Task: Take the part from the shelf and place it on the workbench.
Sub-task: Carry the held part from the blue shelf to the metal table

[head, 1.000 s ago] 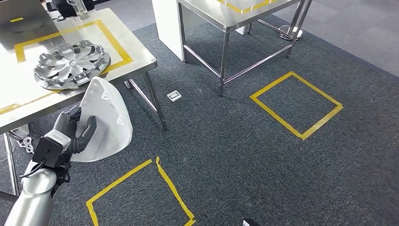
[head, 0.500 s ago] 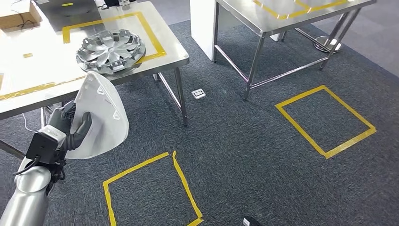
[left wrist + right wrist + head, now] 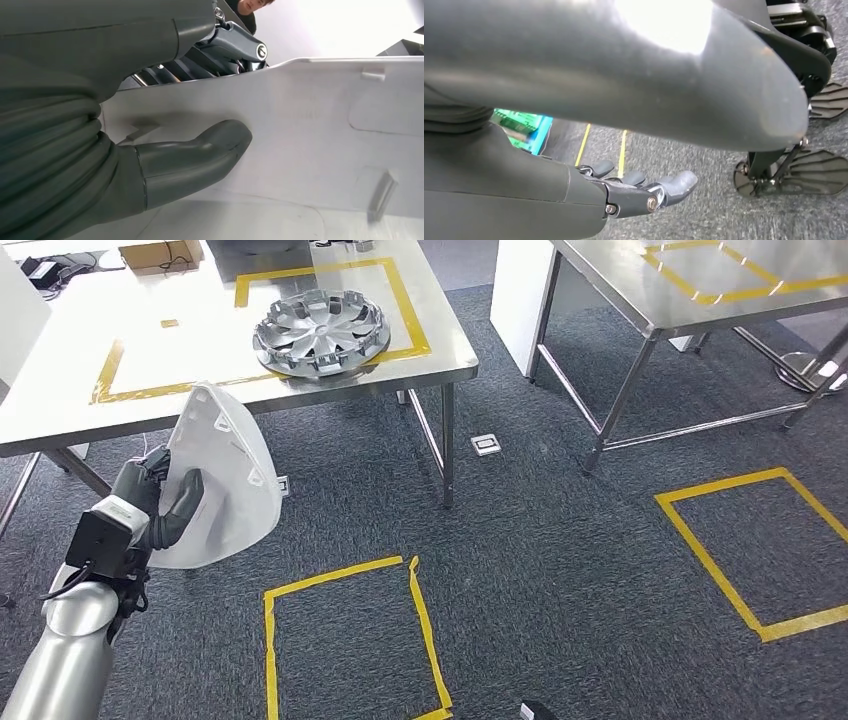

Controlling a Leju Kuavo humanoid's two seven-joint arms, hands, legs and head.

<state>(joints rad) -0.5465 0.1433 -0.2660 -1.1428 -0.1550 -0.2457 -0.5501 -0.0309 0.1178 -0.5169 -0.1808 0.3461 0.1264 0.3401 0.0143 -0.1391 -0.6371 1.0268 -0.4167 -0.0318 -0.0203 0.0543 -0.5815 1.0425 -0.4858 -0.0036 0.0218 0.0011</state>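
Observation:
My left hand [image 3: 150,505] grips a white curved plastic part [image 3: 222,480], held upright at the lower left, in front of the steel workbench [image 3: 60,390]. In the left wrist view the thumb [image 3: 200,155] presses on the part's white inner face [image 3: 310,130] while the darker fingers [image 3: 220,45] wrap its far edge. The right hand [image 3: 639,192] hangs over the dark carpet with its fingers stretched out and nothing in them.
A silver wheel cover [image 3: 322,332] lies inside a yellow tape frame on the workbench. A second steel table [image 3: 690,290] stands at the right. Yellow tape squares [image 3: 345,640] [image 3: 770,540] mark the carpet. A small floor socket [image 3: 486,445] sits between the tables.
The whole picture has shifted right: the camera has turned left, bringing the workbench more to the centre. My left hand keeps the same hold on the white part.

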